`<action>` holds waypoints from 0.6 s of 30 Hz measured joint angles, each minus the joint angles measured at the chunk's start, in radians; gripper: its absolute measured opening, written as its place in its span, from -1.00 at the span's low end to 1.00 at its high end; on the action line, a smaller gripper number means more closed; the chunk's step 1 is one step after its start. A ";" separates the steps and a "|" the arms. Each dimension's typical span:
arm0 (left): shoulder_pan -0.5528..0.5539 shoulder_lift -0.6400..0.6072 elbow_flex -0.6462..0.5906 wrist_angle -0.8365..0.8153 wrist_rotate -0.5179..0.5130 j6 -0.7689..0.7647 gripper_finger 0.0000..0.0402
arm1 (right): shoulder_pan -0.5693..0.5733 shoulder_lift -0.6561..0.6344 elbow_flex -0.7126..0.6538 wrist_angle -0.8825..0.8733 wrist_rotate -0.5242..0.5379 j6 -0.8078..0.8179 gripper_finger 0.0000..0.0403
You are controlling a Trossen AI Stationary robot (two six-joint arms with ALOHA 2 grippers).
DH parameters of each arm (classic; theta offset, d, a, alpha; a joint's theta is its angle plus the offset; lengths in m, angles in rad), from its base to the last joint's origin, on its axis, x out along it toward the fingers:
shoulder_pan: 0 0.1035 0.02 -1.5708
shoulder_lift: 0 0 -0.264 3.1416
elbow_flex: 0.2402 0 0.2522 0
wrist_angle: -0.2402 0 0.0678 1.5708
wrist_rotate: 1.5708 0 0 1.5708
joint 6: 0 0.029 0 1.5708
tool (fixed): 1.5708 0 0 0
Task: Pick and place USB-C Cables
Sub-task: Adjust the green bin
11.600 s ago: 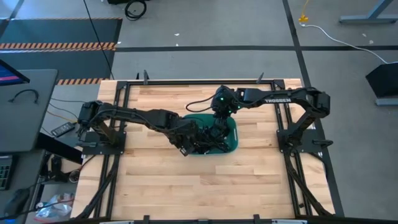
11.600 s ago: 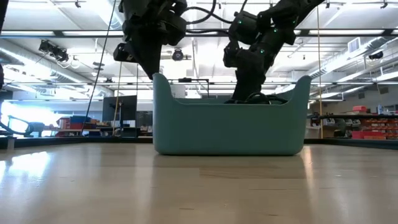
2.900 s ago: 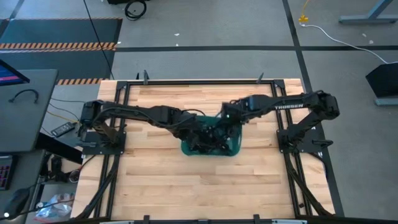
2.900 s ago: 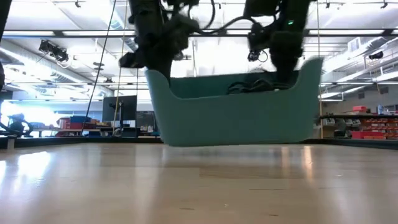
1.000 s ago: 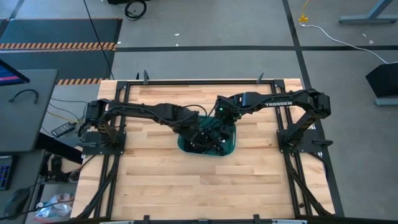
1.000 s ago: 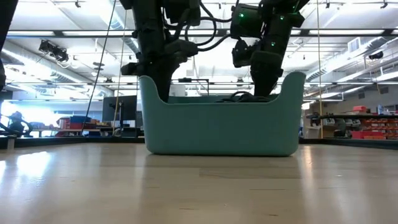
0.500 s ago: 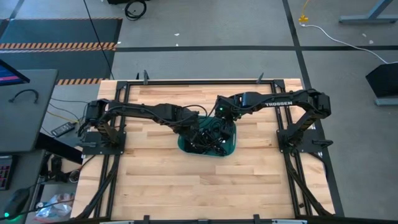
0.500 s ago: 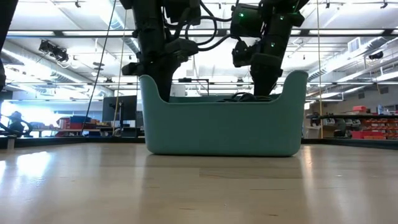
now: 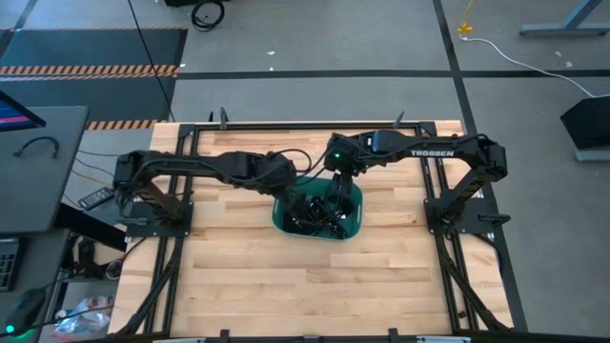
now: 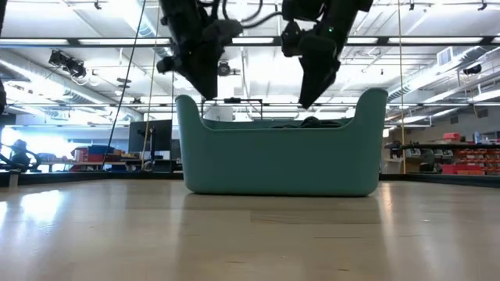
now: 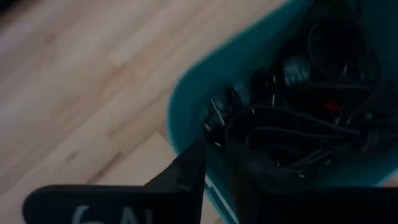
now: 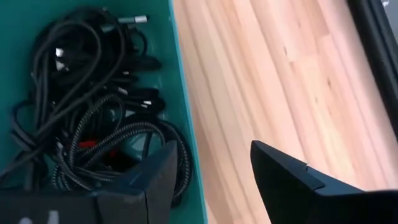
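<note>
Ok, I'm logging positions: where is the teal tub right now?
In the high view the teal tub sits mid-table, slightly toward the right arm's side, holding the black cables, with both grippers just above it.

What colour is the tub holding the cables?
Teal; the tub shows best in the low view.

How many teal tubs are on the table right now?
1. The teal tub sits on the wooden table near its middle, between the two arms, holding a tangle of black USB-C cables. No other tub shows in any view.
</note>
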 joint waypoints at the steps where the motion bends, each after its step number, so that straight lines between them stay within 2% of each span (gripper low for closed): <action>1: 0.000 -0.012 0.000 0.000 -0.011 0.003 -0.66 | 0.000 0.000 0.008 -0.003 0.000 0.000 0.04; 8: 0.000 -0.087 0.000 -0.008 -0.076 0.063 -0.66 | 0.000 0.000 0.059 -0.008 -0.002 0.000 0.04; 12: 0.000 -0.133 0.000 -0.010 -0.152 0.111 -0.66 | 0.000 0.000 0.097 -0.013 -0.002 0.001 0.04; 18: 0.000 -0.203 0.000 -0.082 -0.208 0.132 -0.66 | 0.000 0.000 0.188 -0.069 -0.014 0.026 0.04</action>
